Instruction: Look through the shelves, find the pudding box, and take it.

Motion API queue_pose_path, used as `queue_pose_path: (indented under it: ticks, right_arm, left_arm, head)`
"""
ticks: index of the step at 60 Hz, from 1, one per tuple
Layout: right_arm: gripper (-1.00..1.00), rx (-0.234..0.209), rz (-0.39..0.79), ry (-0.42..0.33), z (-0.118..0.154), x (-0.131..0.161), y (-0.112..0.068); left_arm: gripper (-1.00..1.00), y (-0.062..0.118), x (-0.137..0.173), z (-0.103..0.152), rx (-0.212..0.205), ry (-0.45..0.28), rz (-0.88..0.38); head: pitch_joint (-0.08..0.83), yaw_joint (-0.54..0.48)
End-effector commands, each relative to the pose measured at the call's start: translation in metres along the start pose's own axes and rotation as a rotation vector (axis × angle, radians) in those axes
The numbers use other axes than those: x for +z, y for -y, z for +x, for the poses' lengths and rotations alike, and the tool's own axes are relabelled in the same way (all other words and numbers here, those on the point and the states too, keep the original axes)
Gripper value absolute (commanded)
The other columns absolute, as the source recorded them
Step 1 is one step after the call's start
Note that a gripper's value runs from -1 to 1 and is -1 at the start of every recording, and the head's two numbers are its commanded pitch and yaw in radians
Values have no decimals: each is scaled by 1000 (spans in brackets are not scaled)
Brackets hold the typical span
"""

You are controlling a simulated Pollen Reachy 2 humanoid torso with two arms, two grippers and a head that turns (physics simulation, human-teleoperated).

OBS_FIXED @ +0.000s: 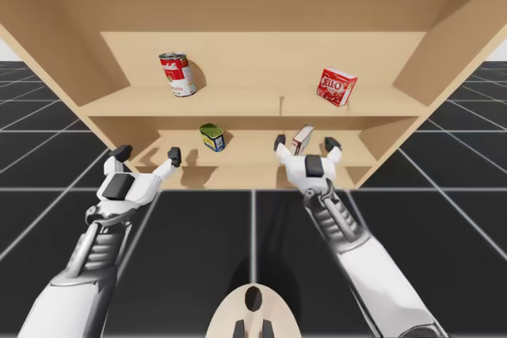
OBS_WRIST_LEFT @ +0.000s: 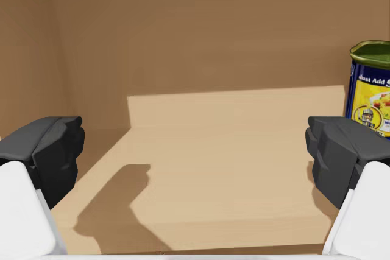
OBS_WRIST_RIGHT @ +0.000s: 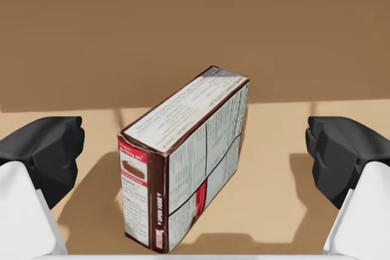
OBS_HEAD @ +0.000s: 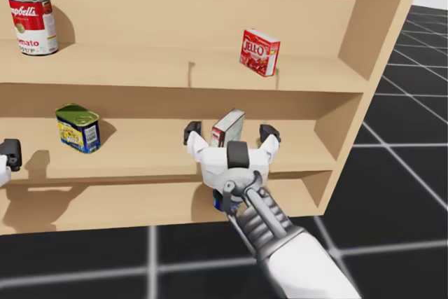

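while the brown pudding box stands upright on the lower shelf, toward its right end and near its front edge, it is flanked by the spread fingers of the right gripper, neither touching it. the left gripper is likewise held released near the shelf's left end, with a blue-and-yellow tin seen beside it.

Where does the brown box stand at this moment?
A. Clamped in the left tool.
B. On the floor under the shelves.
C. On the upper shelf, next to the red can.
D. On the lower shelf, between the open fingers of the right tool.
D: the brown box stands on the lower shelf, inside the right tool, whose fingers leave a gap on each side of it.
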Motion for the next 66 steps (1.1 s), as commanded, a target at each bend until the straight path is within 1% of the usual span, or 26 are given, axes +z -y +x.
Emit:
queue_pose_path:
  ticks: [1, 7, 10, 12, 13, 14, 15, 16, 18, 22, 29, 32, 37, 41, 44, 45, 48, 49, 55, 59, 60, 66]
  right_arm:
    - [-1000, -133, 8, -87, -8, -10, -36]
    - [-1000, -135, 5, -115, -15, -23, -37]
    - [-1000, -143, 12, -129, -17, -25, -36]
    - [-1000, -130, 18, -124, -20, -26, -37]
    - [-1000, -131, 21, -123, -21, -26, -36]
    - [-911, -146, 55, -139, -22, -25, -35]
    - [-732, -143, 41, -137, -22, -25, -35]
    - [-494, -145, 29, -134, -22, -24, -35]
    - [1000, -146, 32, -131, -23, -22, -35]
    - [1000, -161, 35, -136, -21, -18, -33]
    - [1000, -159, 35, -130, -18, -13, -30]
    - [1000, -148, 31, -123, -18, -12, -29]
    - [1000, -145, 31, -118, -16, -11, -27]
    - [1000, -141, 27, -101, -12, -9, -24]
    - [1000, -134, 25, -70, -6, -8, -21]
    - [1000, -126, 21, -43, -1, -8, -18]
    - [1000, -121, 17, -15, 6, -6, -16]
    - [1000, -114, 18, 11, 12, -4, -14]
    - [1000, -104, 20, 70, 30, 8, -9]
    - [1000, -101, 30, 101, 39, 20, -7]
    - [1000, -97, 38, 110, 42, 27, -6]
    - [1000, -91, 70, 118, 45, 52, -2]
  left_arm:
    - [-1000, 0, 0, 0, 1, 1, -2]
    - [-1000, 0, 0, 0, 1, 0, -4]
    - [-1000, 0, 0, 0, 1, 0, -5]
    - [-1000, 0, 1, 0, 2, 0, -7]
    - [-1000, 0, 1, 0, 2, 0, -7]
    - [-1000, 0, 0, 0, 3, -1, -8]
    - [-1000, 0, 0, 0, 3, -1, -9]
    - [-1000, 1, 0, 0, 3, -1, -9]
    - [-1000, 1, 0, 0, 3, -1, -10]
    - [-1000, 1, 1, 0, 3, -2, -12]
    - [-1000, 1, 1, 0, 4, -2, -13]
    - [-1000, 1, 1, 0, 4, -3, -14]
    - [-1000, 1, 1, 0, 5, -3, -15]
    - [-1000, 1, 1, 0, 6, -4, -15]
    - [-1000, 1, 1, 0, 6, -3, -14]
    - [-1000, 2, 1, 0, 6, -3, -14]
    - [-1000, 2, 1, 0, 5, -3, -14]
    - [-1000, 2, 1, 0, 5, -3, -14]
    - [-1000, 2, 0, 0, 6, -4, -12]
    - [-1000, 2, 0, 0, 6, -3, -11]
    - [-1000, 2, 0, 0, 6, -3, -11]
    - [-1000, 2, 0, 0, 10, -3, -7]
  head:
    - [418, -216]
    - [419, -210]
    - [419, -209]
    - [419, -208]
    - [419, -207]
    - [420, -206]
    - [420, -206]
    - [420, -206]
    - [421, -204]
    - [422, -202]
    - [421, -205]
    - [421, -206]
    - [422, -209]
    - [421, -210]
    - [421, -210]
    - [421, -211]
    - [421, -212]
    - [419, -212]
    - [417, -214]
    - [416, -215]
    - [416, -214]
    - [419, -215]
